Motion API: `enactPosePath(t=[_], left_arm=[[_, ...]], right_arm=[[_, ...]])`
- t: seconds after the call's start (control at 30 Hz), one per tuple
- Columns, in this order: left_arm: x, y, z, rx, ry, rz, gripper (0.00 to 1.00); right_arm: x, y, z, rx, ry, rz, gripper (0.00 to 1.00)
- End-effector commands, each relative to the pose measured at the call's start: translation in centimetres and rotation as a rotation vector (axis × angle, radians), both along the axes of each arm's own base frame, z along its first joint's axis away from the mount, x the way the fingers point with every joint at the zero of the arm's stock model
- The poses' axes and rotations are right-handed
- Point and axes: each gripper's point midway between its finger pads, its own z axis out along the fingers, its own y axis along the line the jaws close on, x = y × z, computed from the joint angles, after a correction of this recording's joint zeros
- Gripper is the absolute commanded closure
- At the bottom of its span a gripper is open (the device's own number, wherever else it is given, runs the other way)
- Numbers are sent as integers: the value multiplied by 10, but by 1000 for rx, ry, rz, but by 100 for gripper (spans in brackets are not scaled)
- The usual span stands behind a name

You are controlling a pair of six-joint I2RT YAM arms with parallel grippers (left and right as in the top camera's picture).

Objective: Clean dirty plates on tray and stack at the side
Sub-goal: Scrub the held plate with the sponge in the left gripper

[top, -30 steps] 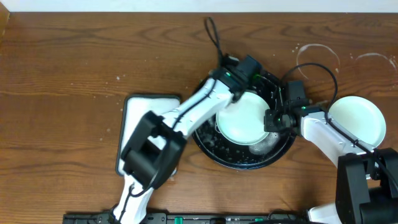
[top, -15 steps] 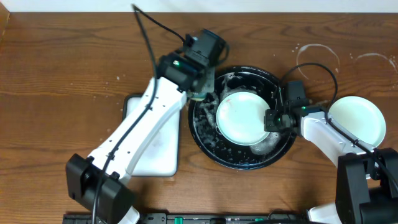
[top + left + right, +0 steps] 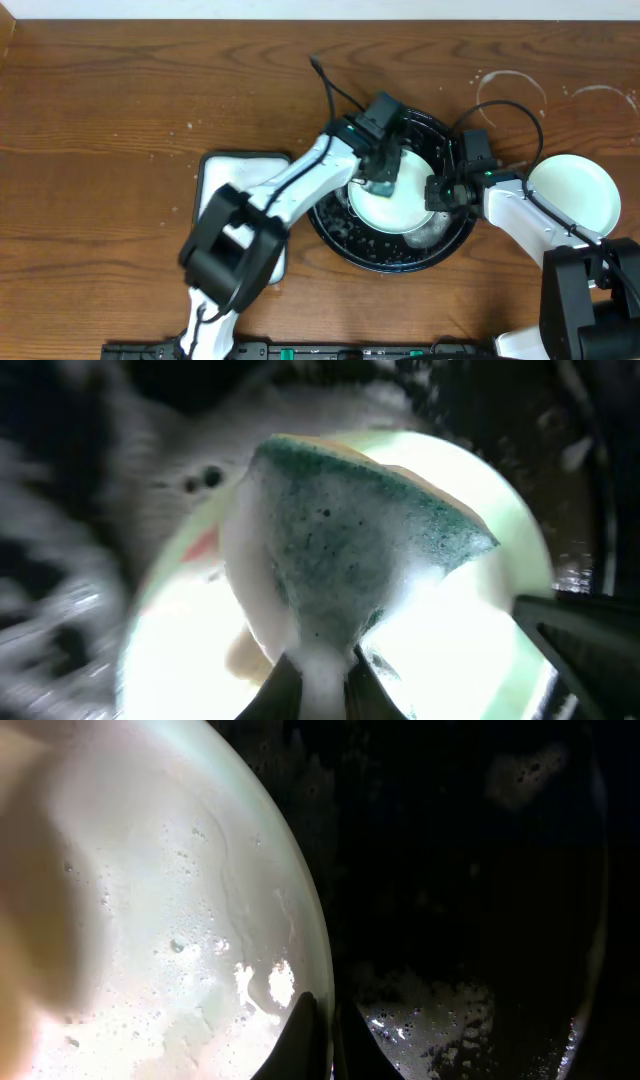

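A pale mint-white plate lies in the black soapy tray. My left gripper is shut on a green sponge and presses it on the plate; a red smear shows at its left. My right gripper is shut on the plate's right rim, tray beside it. A second pale plate lies on the wooden tabletop at the right. The yellow plate is out of view.
A white rectangular tray lies left of the black tray, under my left arm. Whitish ring stains mark the wood at the back right. Foam and water sit in the black tray's front right.
My left gripper swung out to the tray's left rim, then came back over the plate with the sponge. My right gripper and the plate have stayed put.
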Motion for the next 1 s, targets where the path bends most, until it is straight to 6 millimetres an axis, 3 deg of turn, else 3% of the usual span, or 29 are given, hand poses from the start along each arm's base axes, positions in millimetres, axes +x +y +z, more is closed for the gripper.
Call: enactPosePath(t=[0.0, 0.13, 0.27, 0.43, 0.6, 0.83, 0.97], left_arm=[[2, -8, -21, -22, 31, -24, 92], [15, -11, -48, 16, -50, -144, 92], [42, 23, -57, 239, -194, -143, 92], [75, 54, -44, 456, -373, -134, 92], [91, 46, -33, 445, -458, -144, 92], [105, 52, -22, 486, -530, -89, 92], [110, 55, -7, 495, -564, -62, 92]], right_arm=[[-13, -15, -13, -89, 42, 4, 99], [-13, -15, -14, -89, 43, 4, 99], [-14, -16, -14, -90, 47, 4, 99], [-14, -16, -14, -90, 47, 4, 99], [-14, -16, -14, -90, 48, 4, 99], [-16, -16, -14, -91, 53, 4, 99], [-16, -16, -14, -91, 53, 4, 99]])
